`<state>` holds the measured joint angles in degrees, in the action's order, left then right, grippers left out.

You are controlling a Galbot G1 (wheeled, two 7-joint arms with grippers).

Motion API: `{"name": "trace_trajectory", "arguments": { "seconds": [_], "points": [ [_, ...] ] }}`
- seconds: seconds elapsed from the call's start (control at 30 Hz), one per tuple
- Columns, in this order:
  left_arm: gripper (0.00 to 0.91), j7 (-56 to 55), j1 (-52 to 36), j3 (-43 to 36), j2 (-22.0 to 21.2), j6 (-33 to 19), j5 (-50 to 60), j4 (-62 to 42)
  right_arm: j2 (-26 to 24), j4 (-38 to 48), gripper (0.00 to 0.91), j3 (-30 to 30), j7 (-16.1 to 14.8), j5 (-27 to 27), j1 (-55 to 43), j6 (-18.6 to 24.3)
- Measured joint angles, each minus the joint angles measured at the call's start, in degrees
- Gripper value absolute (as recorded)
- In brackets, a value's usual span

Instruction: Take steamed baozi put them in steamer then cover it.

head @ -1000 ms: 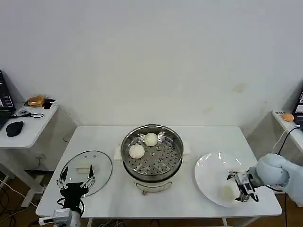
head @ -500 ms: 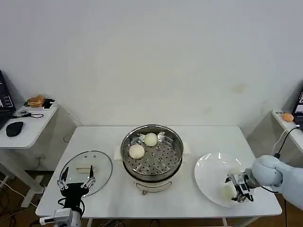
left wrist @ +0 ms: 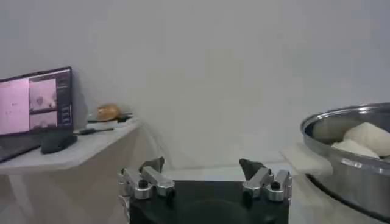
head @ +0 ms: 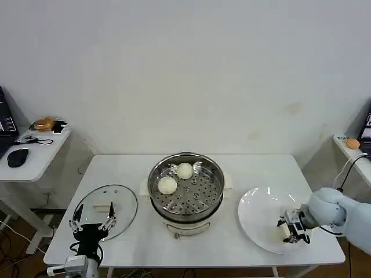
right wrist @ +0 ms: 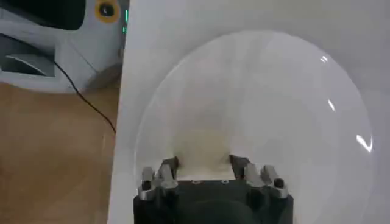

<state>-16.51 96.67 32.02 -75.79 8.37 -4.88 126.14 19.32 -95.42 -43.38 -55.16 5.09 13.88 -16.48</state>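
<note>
Starting at the left: the left gripper (head: 91, 227) is parked at the front-left table corner, fingers spread wide and empty, its tips seen over the middle of the cover (head: 105, 204) in the head view. Cover lies flat on the white table (head: 232, 168): clear glass disc, metal rim, pale cream handle on top. Unchanged from one second ago.

Centre: the steamer (head: 186, 186), a shiny steel pot on a white base, is open, with its perforated tray exposed. Two steamed baozi (head: 167, 185) sit on the tray's left-rear part, near each other; smooth, round, cream-white. In the left wrist view the pot's rim (left wrist: 350, 159) shows with both buns (left wrist: 368, 135) above its edge. No change here.

Right: the white plate (head: 261, 211) lies well apart from the steamer. The right gripper (head: 288, 228) is low over the plate's front-right part. A third baozi (right wrist: 204, 155) lies on the plate between its fingers, one finger (right wrist: 169, 168) on either side close against the dough; I cannot tell whether they are yet pressing it. Compared with one second ago, the gripper has lowered slightly and now covers the bun that showed clearly beside it then. In the head view that bun is mostly hidden behind the gripper.
</note>
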Motion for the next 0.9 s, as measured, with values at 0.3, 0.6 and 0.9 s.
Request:
{"name": "trace_trajectory", "arguments": {
  "seconds": [0.3,0.6,0.9],
  "points": [
    [0.907,0.00,-0.38,-0.06,0.38,0.07,-0.12,0.07,-0.17,0.34,0.595,-0.58,-1.82,-2.45,-5.96,0.50],
    [0.907,-0.05,-0.31,0.39,0.84,0.20,-0.46,0.99,2.50,2.13,0.605,-4.04,-2.87,-7.96,-19.22,0.03],
    [0.907,-0.06,-0.43,0.89,0.60,0.21,-0.76,1.25,10.24,5.61,0.605,-12.51,-3.13,-13.77,-37.00,-0.48]
  ]
}}
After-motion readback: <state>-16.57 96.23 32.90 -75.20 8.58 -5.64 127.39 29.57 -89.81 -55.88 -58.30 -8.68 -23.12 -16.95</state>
